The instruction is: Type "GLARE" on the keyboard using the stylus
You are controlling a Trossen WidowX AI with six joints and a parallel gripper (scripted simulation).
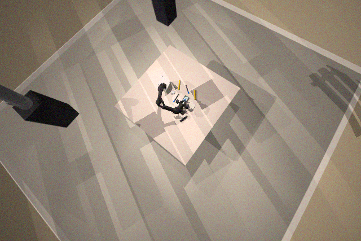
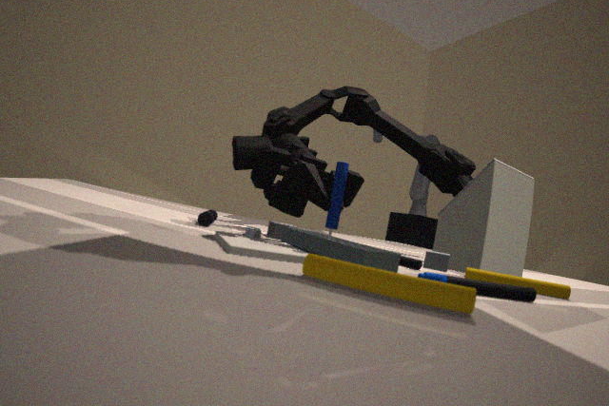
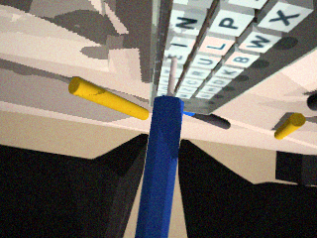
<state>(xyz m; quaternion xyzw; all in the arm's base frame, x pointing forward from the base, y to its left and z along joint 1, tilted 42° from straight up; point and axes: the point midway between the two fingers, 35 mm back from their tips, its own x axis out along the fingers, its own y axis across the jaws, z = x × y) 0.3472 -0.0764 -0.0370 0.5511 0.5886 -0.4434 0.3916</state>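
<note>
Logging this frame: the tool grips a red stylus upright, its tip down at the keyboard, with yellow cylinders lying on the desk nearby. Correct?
Not quite: the stylus is blue, not red, as the exterior view shows. The rest holds: the tool grips it upright, tip down at the keyboard, with yellow cylinders lying nearby on the desk.

In the side view the keyboard (image 2: 339, 246) lies flat on the desk (image 2: 147, 322), and the stylus (image 2: 337, 194) stands nearly upright over it, tip down on the keys, clamped in the gripper (image 2: 320, 185). In front of the keyboard lies a long marker (image 2: 388, 283). To its right a pen (image 2: 480, 287) sits just before a second marker (image 2: 516, 281). Behind those stands a box (image 2: 491, 222). Left of the keyboard, apart, rests a small cylinder (image 2: 206, 217).
</note>
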